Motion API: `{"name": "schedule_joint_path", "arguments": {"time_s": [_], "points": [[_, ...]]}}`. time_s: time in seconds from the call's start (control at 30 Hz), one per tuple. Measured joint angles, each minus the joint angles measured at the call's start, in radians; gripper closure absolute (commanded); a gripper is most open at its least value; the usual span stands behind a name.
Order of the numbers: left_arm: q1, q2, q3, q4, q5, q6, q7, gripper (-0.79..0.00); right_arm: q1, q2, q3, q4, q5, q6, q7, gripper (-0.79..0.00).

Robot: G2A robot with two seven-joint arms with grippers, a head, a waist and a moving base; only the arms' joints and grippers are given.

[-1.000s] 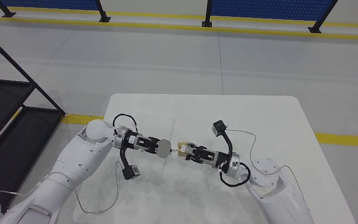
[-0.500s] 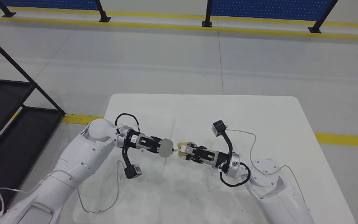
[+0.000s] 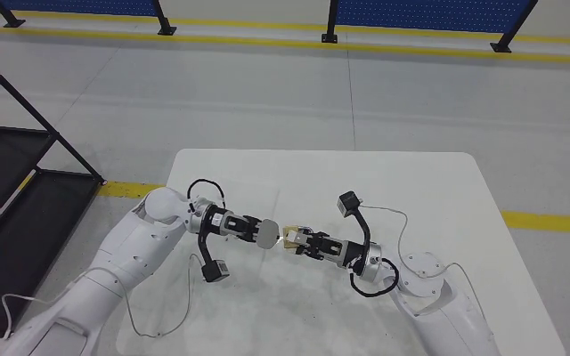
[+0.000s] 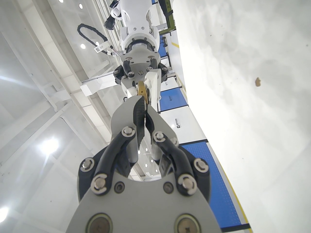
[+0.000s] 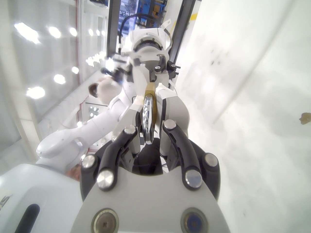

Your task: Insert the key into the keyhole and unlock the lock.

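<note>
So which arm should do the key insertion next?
Left gripper: jaws shut on the key, lined up against the brass lock held in the right gripper. Right should probably just hold steady.

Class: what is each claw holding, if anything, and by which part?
Right claw: the lock, clamped by its flat sides, shackle toward wrist. Left claw: shut on something thin, likely the key; held part hidden.

White table (image 3: pixel 427 178) recorded in top view. Black metal rack (image 3: pixel 36 191) noted at 9 o'clock of the table, on the grey floor. Yellow floor tape (image 3: pixel 534 220) seen at 3 and 9 o'clock of the table. A second yellow line (image 3: pixel 267 42) logged at 12 o'clock, with blue barrier panels (image 3: pixel 427 11) set along it. Small brown crumb (image 4: pixel 257 81) observed on the tabletop; dark specks (image 5: pixel 215 61) also noted there.
</note>
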Motion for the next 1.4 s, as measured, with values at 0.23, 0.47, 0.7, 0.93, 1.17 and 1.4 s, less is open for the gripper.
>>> {"name": "schedule_joint_path", "arguments": {"time_s": [0.23,0.47,0.7,0.93,1.17,1.4], "points": [[-0.006,-0.001,0.001,0.015,-0.009,-0.008,0.008,-0.785,0.000,0.000,0.000,0.000,0.000,0.000,0.000,0.000],[0.002,0.011,-0.035,0.005,-0.030,-0.042,0.042,-0.785,0.000,0.000,0.000,0.000,0.000,0.000,0.000,0.000],[0.002,0.036,-0.069,0.008,-0.021,-0.260,0.104,-0.785,0.000,0.000,0.000,0.000,0.000,0.000,0.000,0.000],[-0.024,0.053,-0.002,0.040,-0.240,-0.696,0.106,-0.785,0.000,0.000,0.000,0.000,0.000,0.000,0.000,0.000],[-0.057,0.073,0.098,0.077,-0.352,-0.705,0.074,-0.785,0.000,0.000,0.000,0.000,0.000,0.000,0.000,0.000],[-0.056,0.072,0.097,0.077,-0.347,-0.707,0.074,-0.785,0.000,0.000,0.000,0.000,0.000,0.000,0.000,0.000]]}}
